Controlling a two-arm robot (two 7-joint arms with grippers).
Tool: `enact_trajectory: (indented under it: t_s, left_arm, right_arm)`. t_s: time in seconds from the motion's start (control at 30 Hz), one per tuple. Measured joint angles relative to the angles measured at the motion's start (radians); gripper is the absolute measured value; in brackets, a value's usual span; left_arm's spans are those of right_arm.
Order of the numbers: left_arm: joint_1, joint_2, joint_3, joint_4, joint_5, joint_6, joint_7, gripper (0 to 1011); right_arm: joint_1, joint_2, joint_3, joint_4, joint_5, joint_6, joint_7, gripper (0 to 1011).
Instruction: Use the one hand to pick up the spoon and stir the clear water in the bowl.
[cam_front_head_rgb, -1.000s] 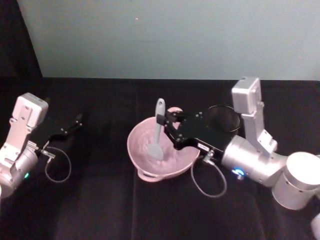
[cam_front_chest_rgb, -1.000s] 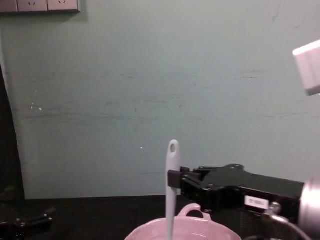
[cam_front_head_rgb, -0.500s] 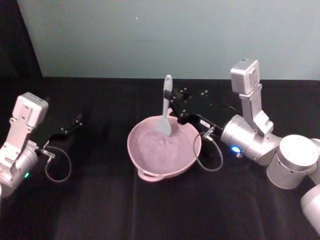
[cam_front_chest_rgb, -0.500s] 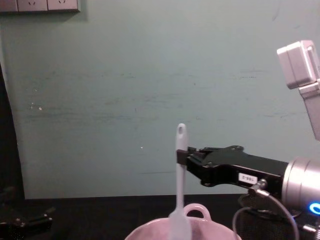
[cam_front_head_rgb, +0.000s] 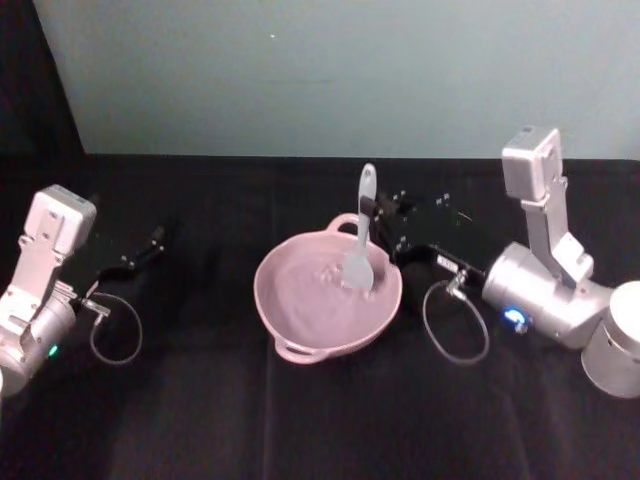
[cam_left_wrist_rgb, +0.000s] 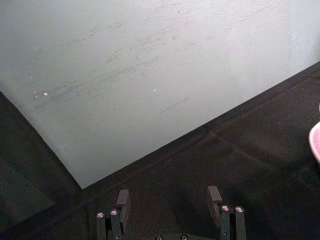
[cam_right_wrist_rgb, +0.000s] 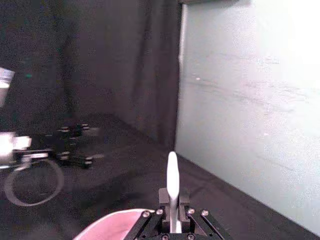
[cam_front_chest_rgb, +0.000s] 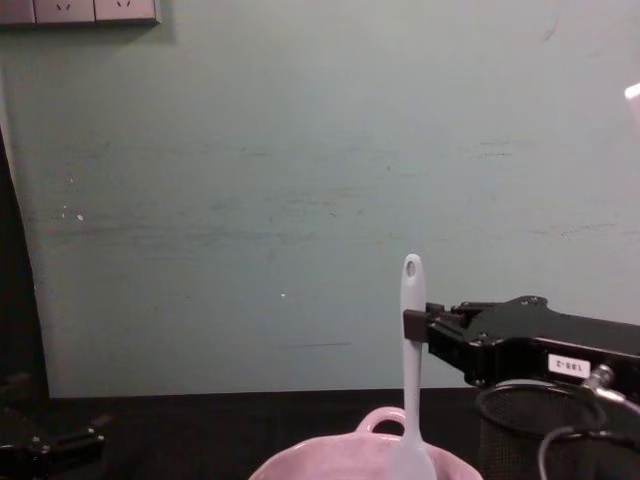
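The pale pink bowl (cam_front_head_rgb: 272, 310) sits mid-table, with clear water (cam_front_head_rgb: 315, 290) showing as a faint sheen inside. My right gripper (cam_front_head_rgb: 383, 224) is shut on the handle of the white spoon (cam_front_head_rgb: 364, 225), which stands nearly upright with its scoop dipped into the bowl's right side. From the chest, the spoon (cam_front_chest_rgb: 411, 360) rises above the bowl (cam_front_chest_rgb: 330, 466), with the right gripper (cam_front_chest_rgb: 416, 326) clamped at mid-handle. The right wrist view has the spoon (cam_right_wrist_rgb: 172, 180) between the fingers. My left gripper (cam_front_head_rgb: 148, 246) rests open at the far left, apart from the bowl, its fingers (cam_left_wrist_rgb: 122, 199) spread.
A black wire-mesh cup (cam_front_chest_rgb: 522, 420) stands right of the bowl, behind the right gripper. Black cloth (cam_front_head_rgb: 200, 420) covers the table, and a pale green wall (cam_front_head_rgb: 320, 70) closes off the back. Cable loops hang from both wrists.
The right gripper has carried the spoon rightward through the bowl, from the far middle to the right side. The left arm has stayed put.
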Motion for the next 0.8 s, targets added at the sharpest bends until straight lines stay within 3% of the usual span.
enact_trajectory:
  t_s: [0.27,0.4,0.53,0.8]
  left_arm:
    - [0.000,0.000,0.000,0.000,0.000,0.000,0.000,1011]
    - [0.000,0.000,0.000,0.000,0.000,0.000,0.000,1011]
    - [0.000,0.000,0.000,0.000,0.000,0.000,0.000,1011]
    - [0.000,0.000,0.000,0.000,0.000,0.000,0.000,1011]
  right_arm:
    - [-0.072,0.019,-0.018,-0.111,0.087,0.073,0.029,110]
    - [-0.074,0.005,-0.042,-0.118,0.096,0.076,0.029,110]
    - [-0.047,-0.031,-0.074,-0.085,0.088,0.062,0.013,110]
    - [0.018,-0.097,-0.084,0.031,0.050,0.021,-0.042,110]
